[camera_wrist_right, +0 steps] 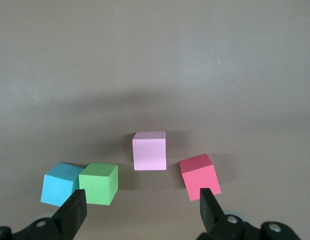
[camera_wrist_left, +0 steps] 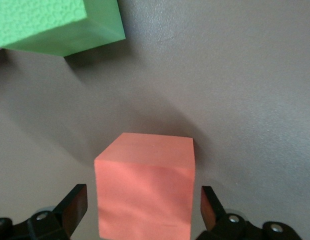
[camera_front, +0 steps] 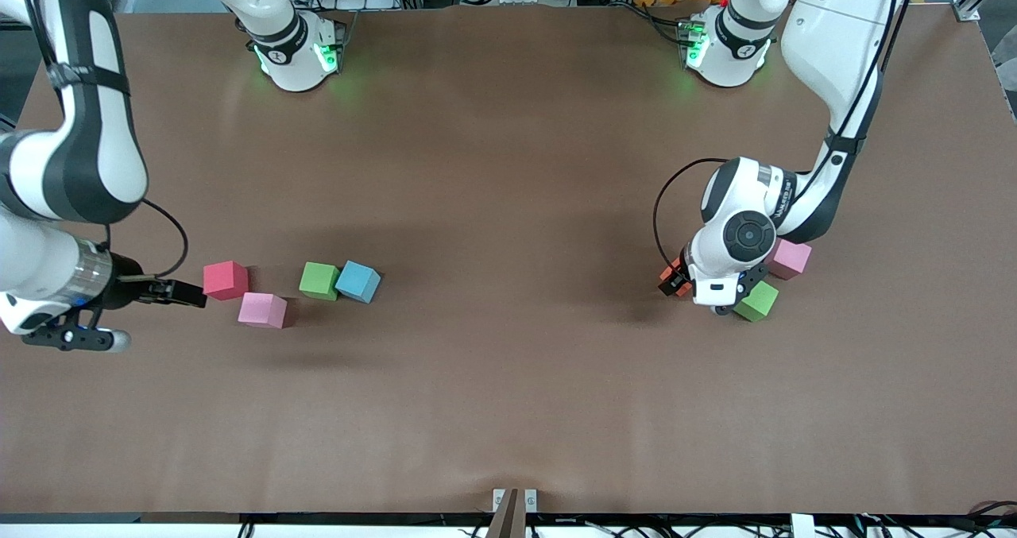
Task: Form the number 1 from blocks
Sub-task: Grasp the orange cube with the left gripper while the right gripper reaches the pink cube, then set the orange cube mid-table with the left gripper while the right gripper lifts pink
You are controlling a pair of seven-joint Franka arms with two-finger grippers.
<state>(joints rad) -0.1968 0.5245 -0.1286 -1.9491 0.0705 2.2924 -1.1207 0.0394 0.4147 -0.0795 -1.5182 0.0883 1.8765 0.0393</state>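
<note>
A broad brown table [camera_front: 508,164] fills the scene, with two white Franka arms based along its edge farthest from the front camera. The left arm bends down toward its own end of the table, where the left gripper [camera_wrist_left: 140,210] sits low with its jaws spread wide on either side of an orange block [camera_wrist_left: 145,192]; the black fingers [camera_wrist_left: 75,207] flank the cube with a gap on each side and do not touch it. In the front view most of that orange block [camera_front: 673,271] is hidden under the wrist, only a corner showing. Just beside it lie a green block [camera_front: 757,301], nearer to the front camera, and a pink block [camera_front: 790,259], partly covered by the arm.

At the right arm's end of the table, the right gripper [camera_front: 171,292] hangs high and near level, its jaws likewise wide apart and holding nothing, pointed toward a second cluster. Closest to its fingertips is a red block [camera_front: 226,280]; a second pink block [camera_front: 263,310] lies just beside that, nearer to the front camera. Toward the table's middle, another green block [camera_front: 319,280] touches a light blue cube [camera_front: 358,281]. The right wrist view shows the same four cubes spread across the bare surface: red [camera_wrist_right: 200,177], pink [camera_wrist_right: 150,150], green [camera_wrist_right: 99,183] and light blue [camera_wrist_right: 60,184].
</note>
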